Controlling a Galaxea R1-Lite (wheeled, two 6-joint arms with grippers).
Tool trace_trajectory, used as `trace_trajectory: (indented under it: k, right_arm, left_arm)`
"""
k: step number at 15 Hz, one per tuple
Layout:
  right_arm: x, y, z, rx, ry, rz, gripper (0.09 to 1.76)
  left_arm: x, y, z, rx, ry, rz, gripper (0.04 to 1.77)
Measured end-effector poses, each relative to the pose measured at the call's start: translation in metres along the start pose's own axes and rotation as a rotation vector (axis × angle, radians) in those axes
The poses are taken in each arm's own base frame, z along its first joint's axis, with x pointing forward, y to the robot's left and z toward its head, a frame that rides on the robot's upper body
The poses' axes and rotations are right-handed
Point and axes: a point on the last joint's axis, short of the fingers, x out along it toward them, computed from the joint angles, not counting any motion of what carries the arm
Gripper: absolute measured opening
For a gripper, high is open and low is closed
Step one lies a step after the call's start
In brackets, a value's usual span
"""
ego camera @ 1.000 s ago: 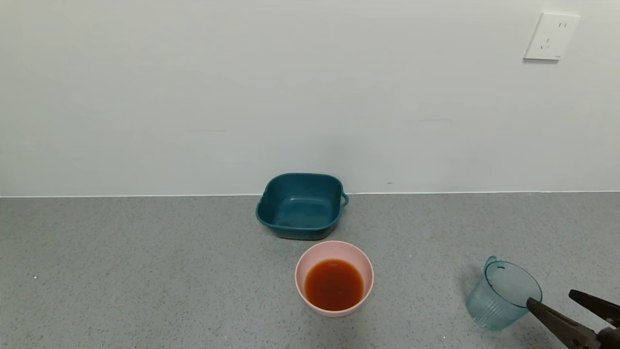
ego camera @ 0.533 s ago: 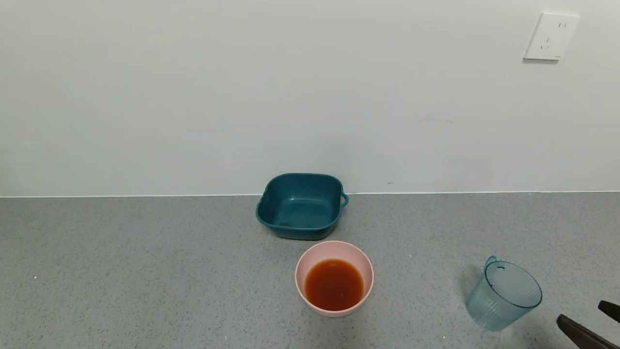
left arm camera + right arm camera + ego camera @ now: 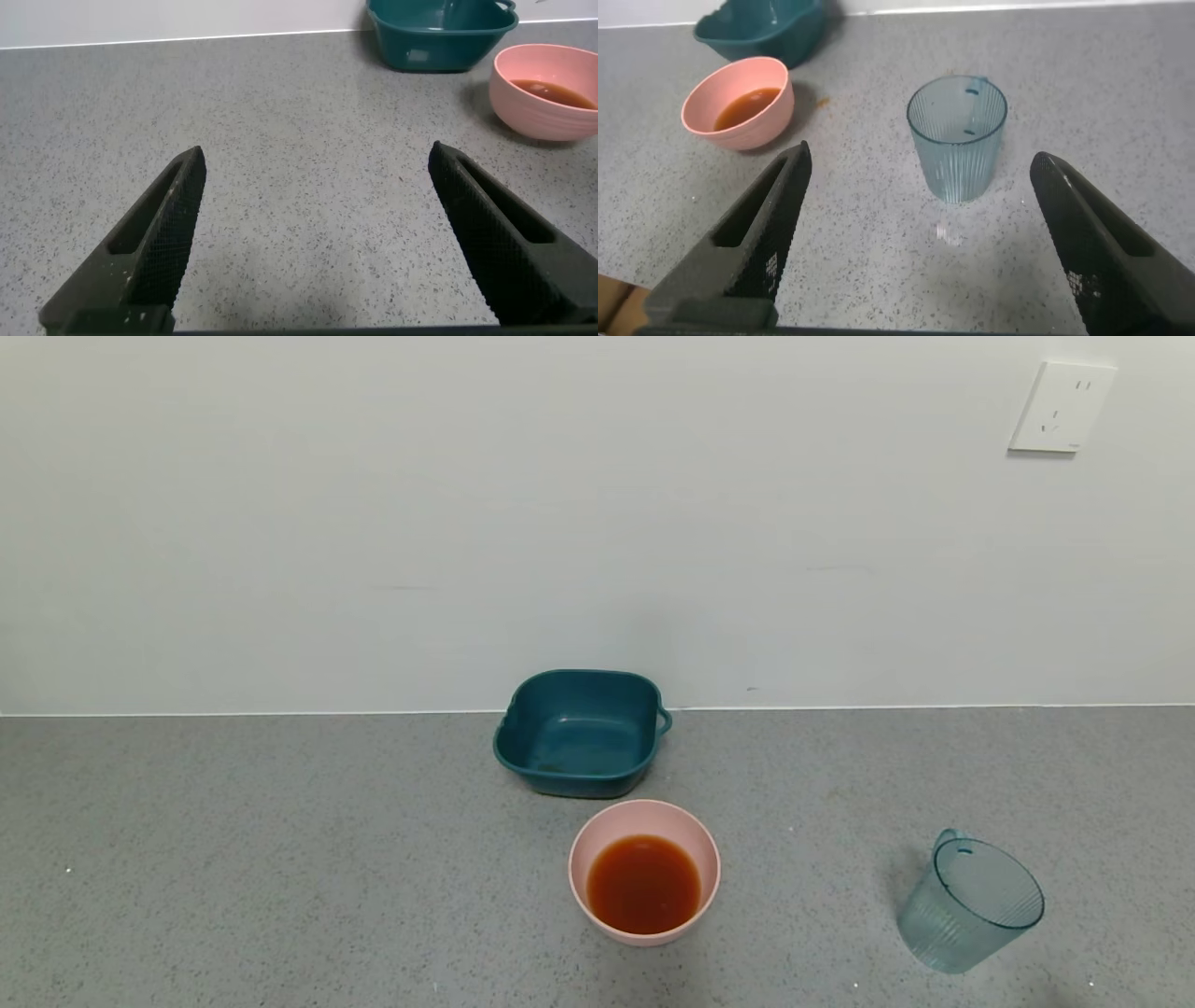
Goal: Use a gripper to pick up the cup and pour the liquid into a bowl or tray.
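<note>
While the cup point(image 3: 957, 137) stands upright and empty on the counter point(image 3: 280, 859), right gripper point(image 3: 915, 233) sits just short of it, fingers spread wide, not touching. Liquid point(image 3: 643, 883) fills the pink bowl point(image 3: 644, 817). Left gripper point(image 3: 313, 229) also spread wide, parked apart.

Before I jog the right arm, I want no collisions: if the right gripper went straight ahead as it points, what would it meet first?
Probably the wall, passing above the cup, which stands upright, centred ahead of the open right gripper, with bare counter between them.
</note>
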Motion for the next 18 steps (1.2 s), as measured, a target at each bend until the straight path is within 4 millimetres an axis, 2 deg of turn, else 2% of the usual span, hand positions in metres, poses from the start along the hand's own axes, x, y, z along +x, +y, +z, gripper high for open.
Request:
trace_trajectory:
  k: [5, 11, 13, 16, 18]
  right_arm:
    - [-0.017, 0.003, -0.019, -0.054, -0.078, 0.037, 1.70]
    - [-0.036, 0.006, -0.030, -0.082, -0.199, 0.051, 1.70]
    - [-0.041, 0.005, -0.034, -0.074, -0.240, -0.014, 1.70]
    - [-0.046, 0.002, -0.038, -0.058, -0.294, -0.204, 1.70]
    - [-0.046, 0.000, -0.044, -0.065, -0.263, -0.247, 1.70]
  left_arm:
    - [0.000, 0.000, 0.000, 0.000, 0.000, 0.000, 1.72]
    - [0.000, 0.000, 0.000, 0.000, 0.000, 0.000, 1.72]
    - [0.000, 0.000, 0.000, 0.000, 0.000, 0.000, 1.72]
    - [0.000, 0.000, 0.000, 0.000, 0.000, 0.000, 1.72]
    - [0.000, 0.000, 0.000, 0.000, 0.000, 0.000, 1.72]
